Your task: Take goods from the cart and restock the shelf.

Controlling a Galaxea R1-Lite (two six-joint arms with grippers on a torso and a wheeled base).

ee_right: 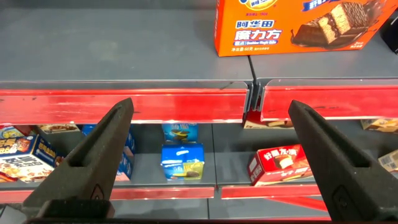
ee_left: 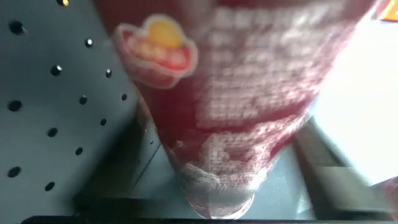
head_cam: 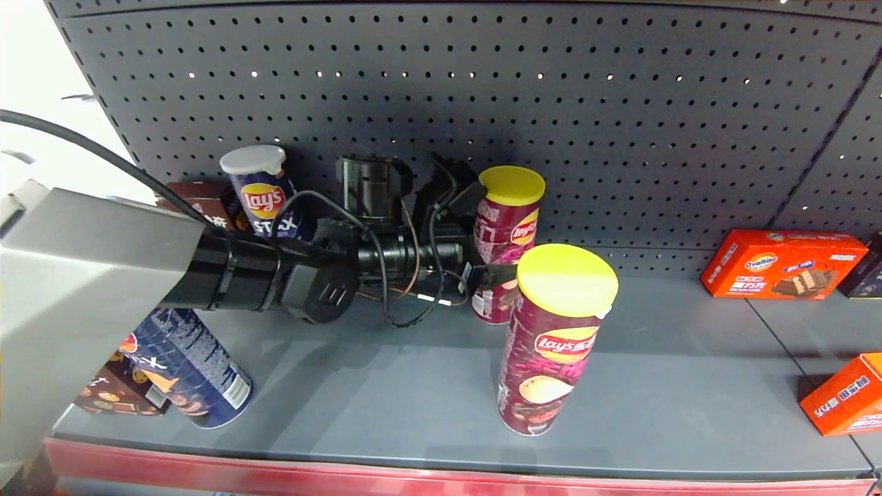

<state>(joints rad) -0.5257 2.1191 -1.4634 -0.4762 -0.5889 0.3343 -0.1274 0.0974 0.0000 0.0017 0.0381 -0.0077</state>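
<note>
Grey pegboard-backed shelf [head_cam: 413, 386] where the left end effector [head_cam: 482, 238] releases a yellow-lidded maroon chip can [head_cam: 511, 207], while the right end effector [ee_right: 211, 106] gapes wide.

Premises: a retail shop aisle. A dark grey perforated metal back panel [head_cam: 482, 83] fills the upper frame, above a grey metal shelf [head_cam: 386, 399] edged by a red price rail [head_cam: 344, 475]. Packaged snacks stand displayed on it: maroon cardboard crisp tubes [head_cam: 551, 344] with yellow lids at centre and orange cardboard boxes [head_cam: 782, 264] at right. Lower red-fronted shelves [ee_right: 186, 102] carry small blue biscuit boxes [ee_right: 182, 160].
</note>
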